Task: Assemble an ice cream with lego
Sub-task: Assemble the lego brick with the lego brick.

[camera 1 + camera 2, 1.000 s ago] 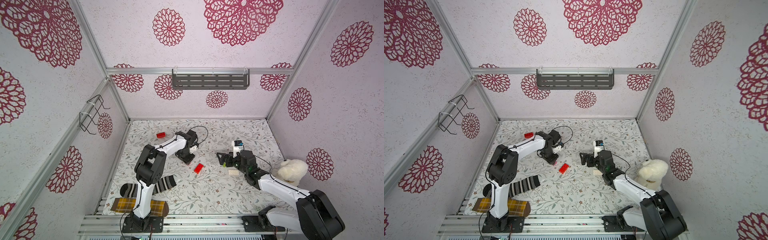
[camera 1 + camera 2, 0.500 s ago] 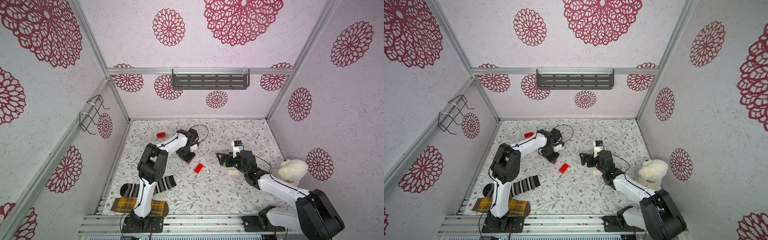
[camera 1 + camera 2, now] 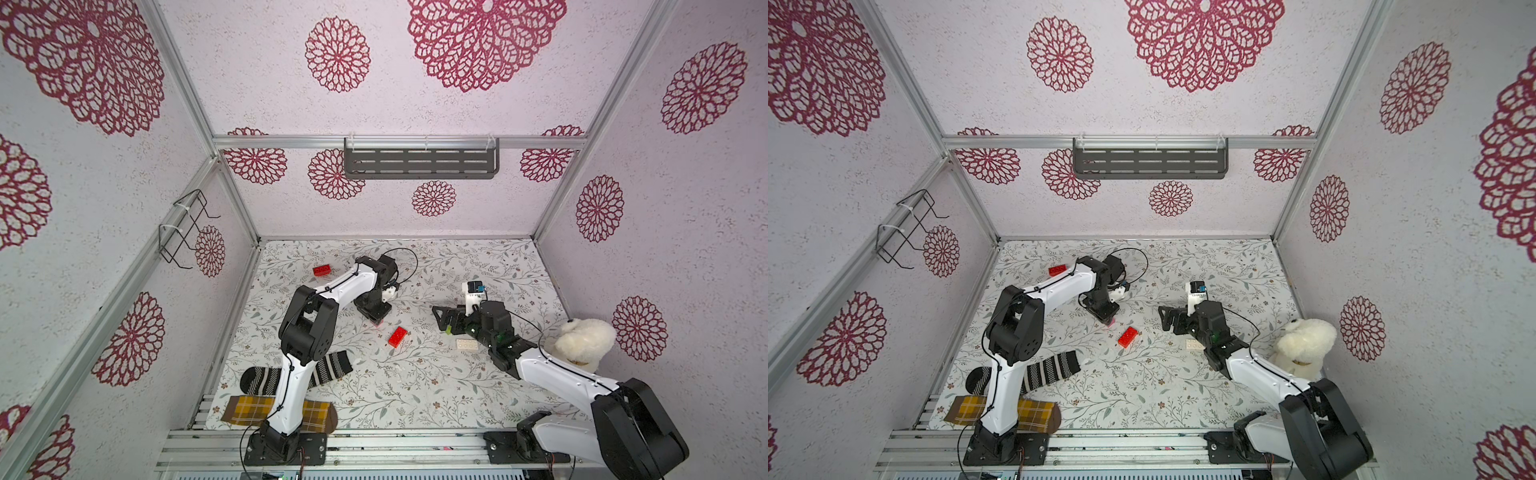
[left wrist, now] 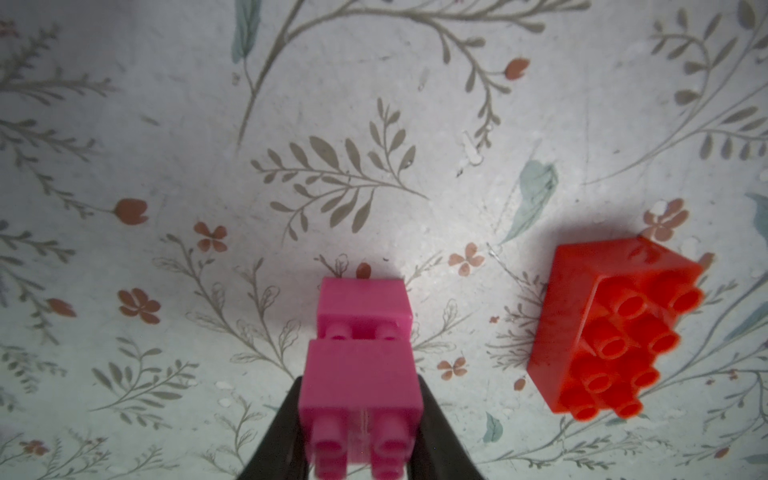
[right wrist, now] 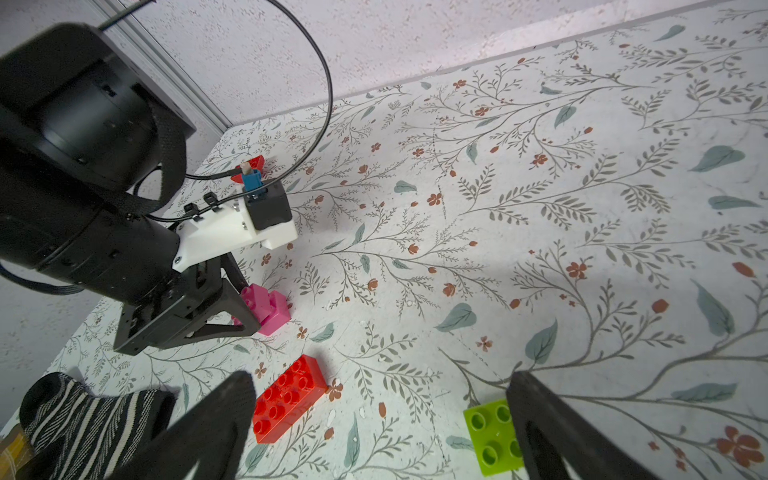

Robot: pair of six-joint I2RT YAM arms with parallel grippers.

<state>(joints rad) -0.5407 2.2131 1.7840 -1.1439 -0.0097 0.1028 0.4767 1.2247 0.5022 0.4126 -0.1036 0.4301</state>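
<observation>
Left gripper (image 4: 360, 388) is clamped on a pink brick (image 4: 360, 370), one black finger (image 4: 276, 432) against each side, studs toward the wrist camera. A second pink brick (image 4: 362, 303) sits at its far end; its studs show in the narrow gap between the two, so they are mated but not fully seated. In the right wrist view the pair (image 5: 268, 309) leans, lower brick down at the floral mat (image 3: 415, 386); actual contact cannot be confirmed. One red brick (image 3: 397, 336) lies loose just beside the pair, studs up, touching nothing. The other red brick (image 3: 322, 271) lies well apart, toward the back wall beyond the left arm. Right gripper (image 5: 382, 428) hangs well above the mat with its jaws spread wide and nothing between them; the lime-green brick (image 5: 492, 436) lies flat, studs up, partly hidden behind one finger (image 5: 552, 440) in the right wrist view. The white brick (image 3: 465, 344) lies on the mat under the right wrist. No wide layers are stacked. Striped sock (image 3: 328, 370), plaid sock (image 3: 249, 409) and white plush toy (image 3: 584, 343) sit at the edges.
</observation>
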